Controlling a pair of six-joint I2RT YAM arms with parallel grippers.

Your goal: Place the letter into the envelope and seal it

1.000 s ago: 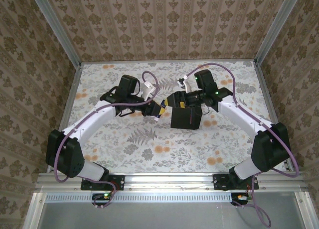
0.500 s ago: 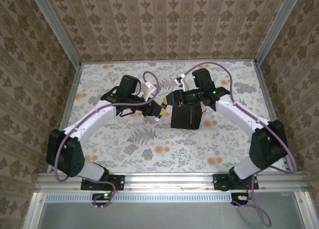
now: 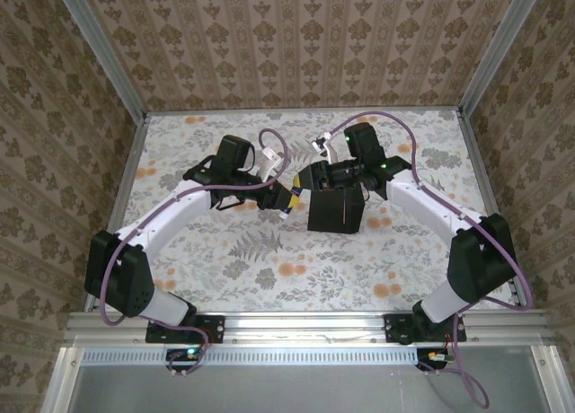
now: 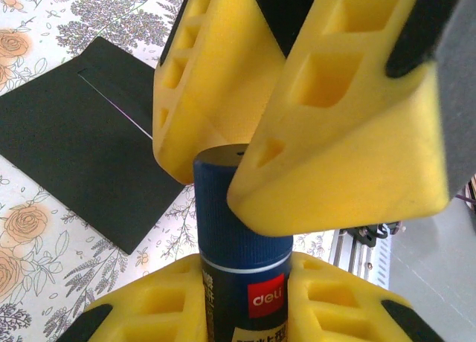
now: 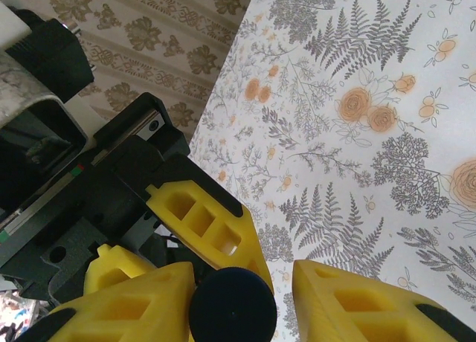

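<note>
The black envelope [image 3: 337, 211] lies flat on the floral table, and in the left wrist view the envelope [image 4: 74, 134] shows a thin slit line. The letter is hidden. My left gripper [image 3: 286, 200] is shut on a dark blue glue stick [image 4: 242, 282], held just left of the envelope. My right gripper [image 3: 310, 181] straddles the stick's blue cap [image 5: 232, 305]. Its left finger touches the cap and a gap remains at its right finger [image 5: 349, 297]. In the left wrist view the right gripper's yellow fingers [image 4: 342, 134] flank the cap [image 4: 223, 201].
The tablecloth [image 3: 269, 260] has a fern and flower print. Patterned walls and metal rails [image 3: 135, 162] enclose the table. Both arms meet near the table's middle, slightly toward the back. Purple cables [image 3: 269, 144] loop above the wrists.
My right gripper has moved left and slightly back, off the envelope's top edge, and now surrounds the glue stick's cap. The left gripper has stayed put, holding the stick.
</note>
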